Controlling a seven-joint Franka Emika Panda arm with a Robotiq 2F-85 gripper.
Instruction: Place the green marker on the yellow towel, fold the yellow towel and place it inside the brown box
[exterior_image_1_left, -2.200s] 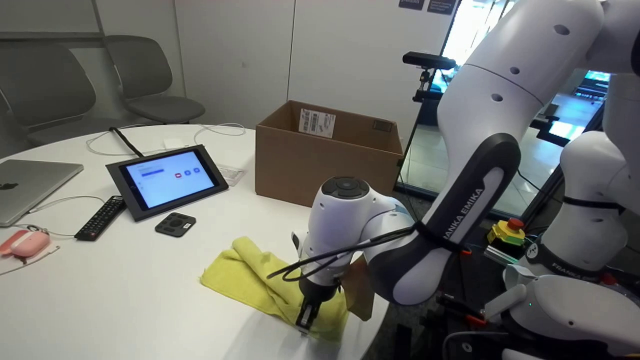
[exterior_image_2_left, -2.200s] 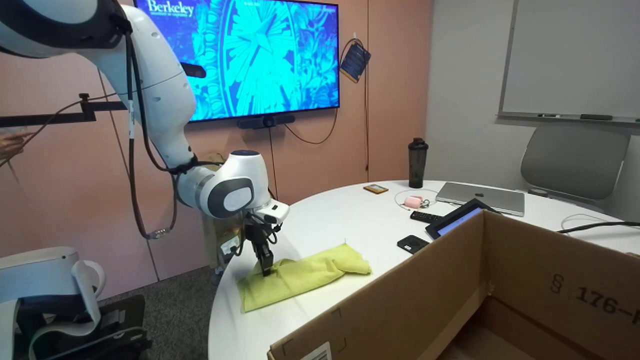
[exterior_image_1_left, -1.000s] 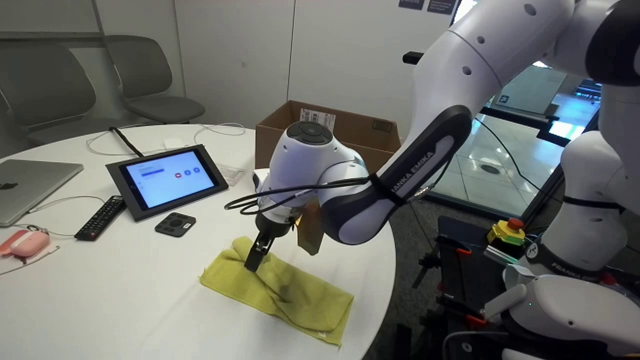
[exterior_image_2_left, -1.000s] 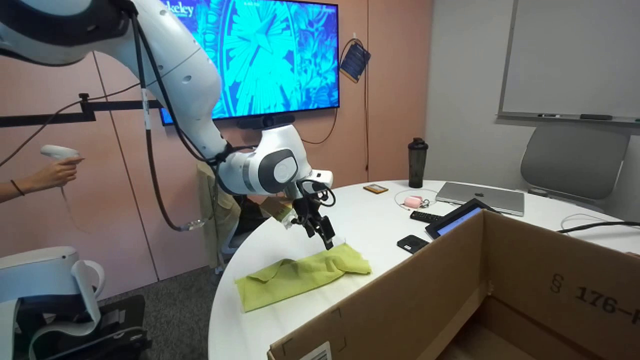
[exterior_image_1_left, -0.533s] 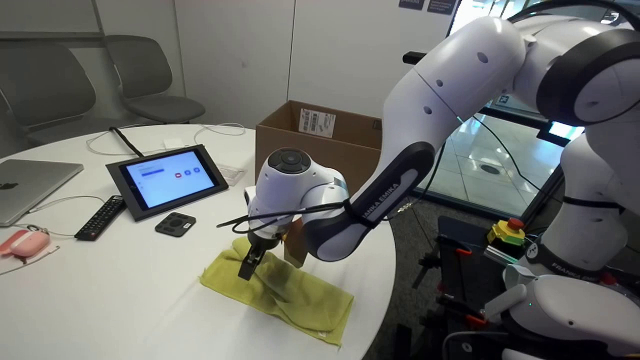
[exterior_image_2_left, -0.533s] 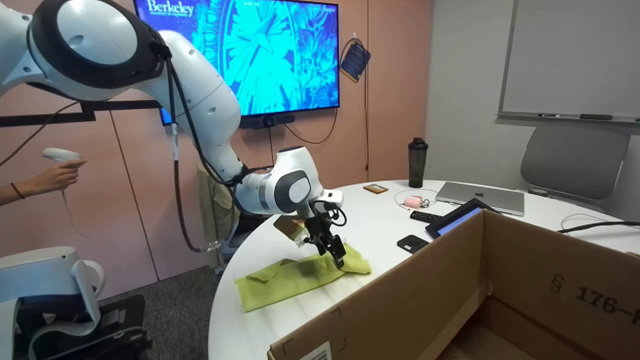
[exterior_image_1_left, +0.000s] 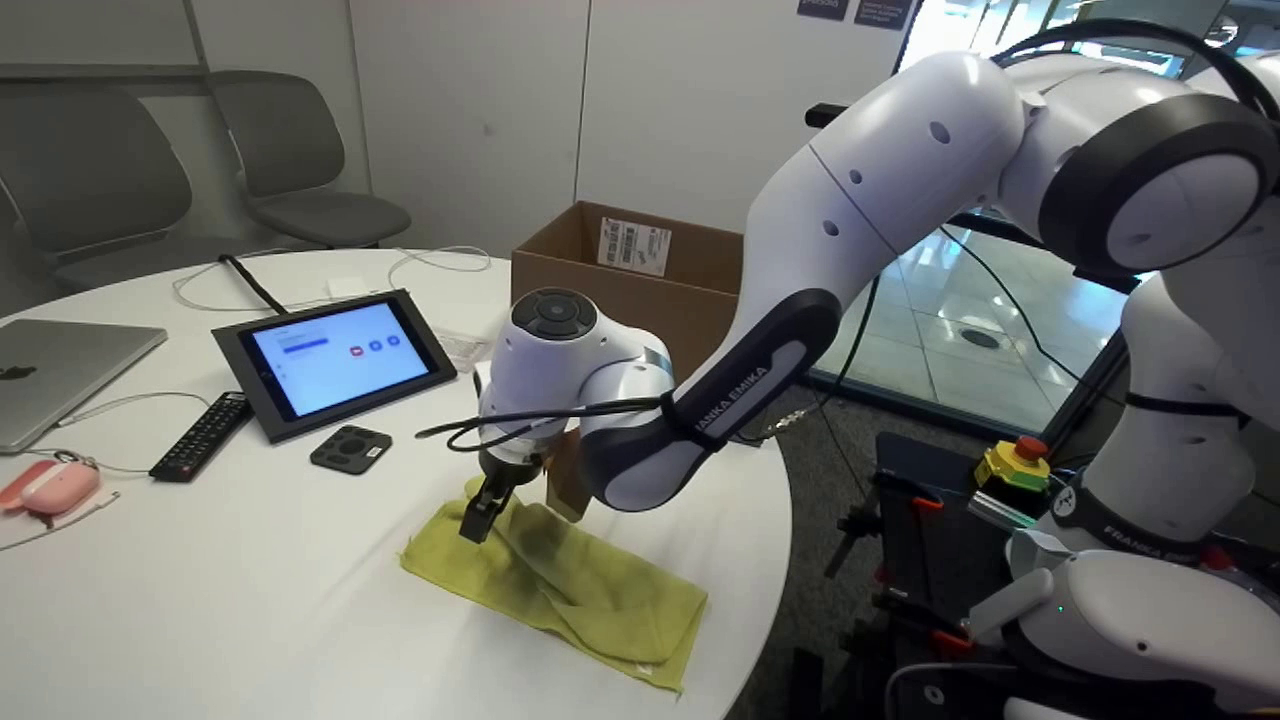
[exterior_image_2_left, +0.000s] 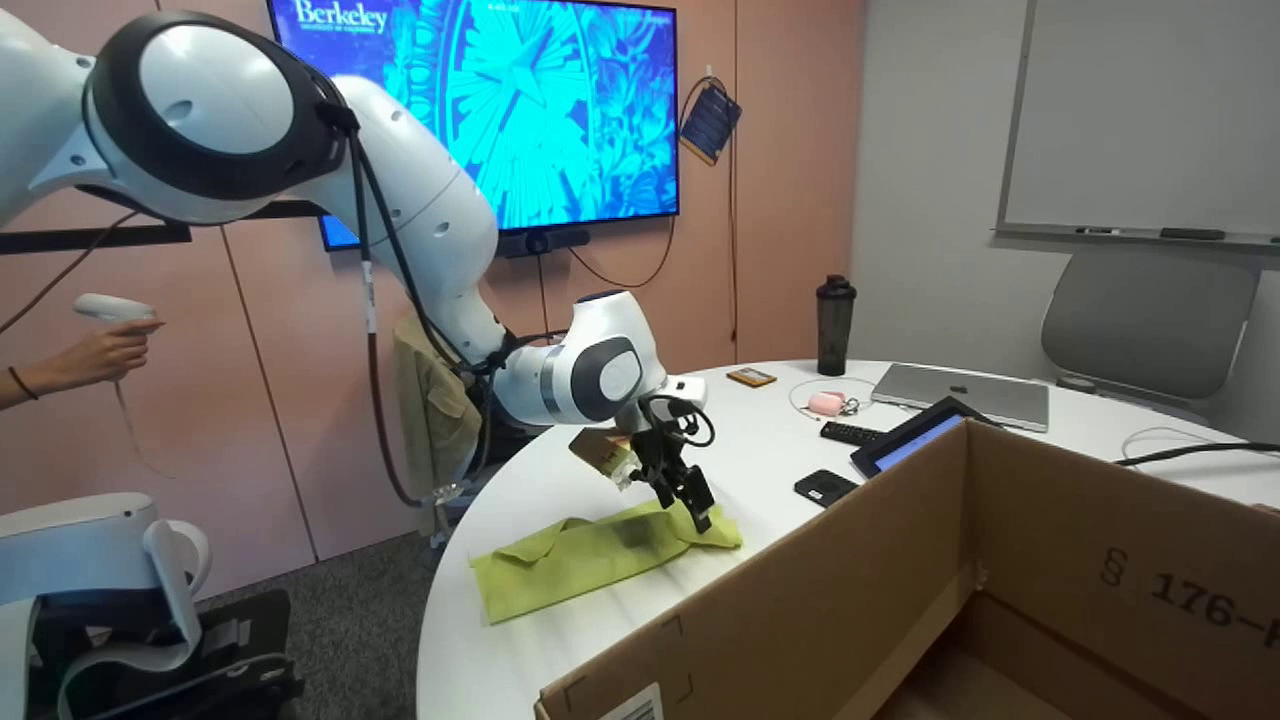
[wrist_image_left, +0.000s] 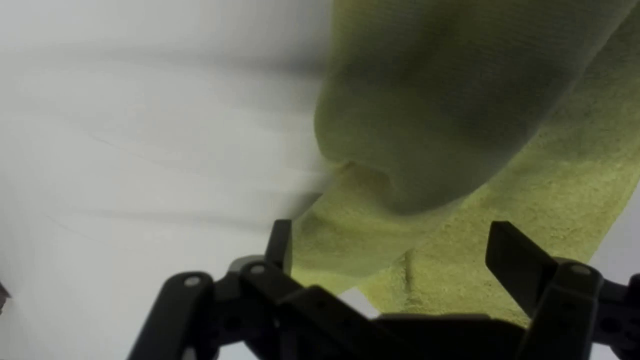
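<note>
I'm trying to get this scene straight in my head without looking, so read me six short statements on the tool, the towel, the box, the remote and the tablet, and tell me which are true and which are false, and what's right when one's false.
1. The tool is open over the towel. True.
2. The towel is spread flat in a single layer. False: it is folded over and creased.
3. The box is open at the top. True.
4. The towel is inside the box. False: it lies outside, on the table.
5. The remote lies next to the tablet. True.
6. The tablet is dark. False: it is lit.
</note>
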